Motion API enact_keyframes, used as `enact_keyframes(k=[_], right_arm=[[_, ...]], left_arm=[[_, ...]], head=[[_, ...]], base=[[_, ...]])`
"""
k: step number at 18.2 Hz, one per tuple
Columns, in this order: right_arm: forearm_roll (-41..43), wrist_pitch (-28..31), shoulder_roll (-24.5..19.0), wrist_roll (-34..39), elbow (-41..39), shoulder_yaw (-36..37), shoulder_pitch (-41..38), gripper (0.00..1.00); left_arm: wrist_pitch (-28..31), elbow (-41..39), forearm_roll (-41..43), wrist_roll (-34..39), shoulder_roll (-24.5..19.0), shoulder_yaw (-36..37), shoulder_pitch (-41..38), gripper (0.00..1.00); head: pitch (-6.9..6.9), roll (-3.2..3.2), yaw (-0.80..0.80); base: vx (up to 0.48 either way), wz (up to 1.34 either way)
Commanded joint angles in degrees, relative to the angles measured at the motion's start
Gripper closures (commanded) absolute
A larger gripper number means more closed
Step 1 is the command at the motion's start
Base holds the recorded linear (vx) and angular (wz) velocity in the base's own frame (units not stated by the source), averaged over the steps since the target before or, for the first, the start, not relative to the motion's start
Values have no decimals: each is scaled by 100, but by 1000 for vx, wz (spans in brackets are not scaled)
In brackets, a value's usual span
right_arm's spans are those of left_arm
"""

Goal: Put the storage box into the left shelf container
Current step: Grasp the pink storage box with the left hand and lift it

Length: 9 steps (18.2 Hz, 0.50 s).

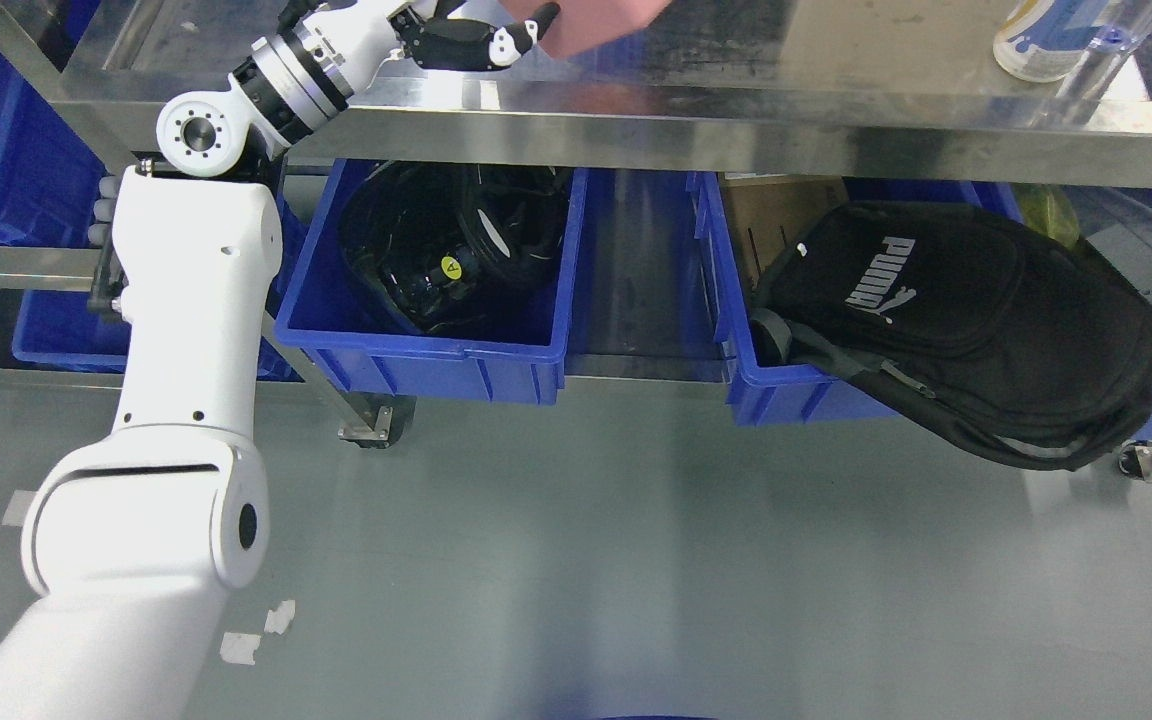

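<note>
Steel shelf top w/ left hand apparently curled on pink, mostly cropped storage box.

The left bin is nearly full: black gear fills most of it, leaving only a strip of floor near its front wall. The steel shelf overhangs both bins. The right bin is blocked by a black backpack spilling over its rim. Between the bins lies an open gap.
</note>
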<state>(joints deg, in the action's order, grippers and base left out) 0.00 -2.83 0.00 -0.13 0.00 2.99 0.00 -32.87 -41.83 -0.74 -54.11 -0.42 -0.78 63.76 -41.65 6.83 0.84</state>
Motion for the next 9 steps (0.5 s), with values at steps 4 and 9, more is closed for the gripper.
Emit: enact_keyframes(k=[4, 9], right_arm=[[123, 2, 100, -4, -100, 0, 27, 0], [123, 2, 100, 4, -100, 0, 18, 0]], left_arm=[[184, -2615, -1920, 846, -58, -345, -1346, 100], [247, -4963, -1974, 3176, -58, 1165, -3463, 99]], head=[[0, 0, 0], [0, 0, 0]], base=[[0, 0], [3, 15]])
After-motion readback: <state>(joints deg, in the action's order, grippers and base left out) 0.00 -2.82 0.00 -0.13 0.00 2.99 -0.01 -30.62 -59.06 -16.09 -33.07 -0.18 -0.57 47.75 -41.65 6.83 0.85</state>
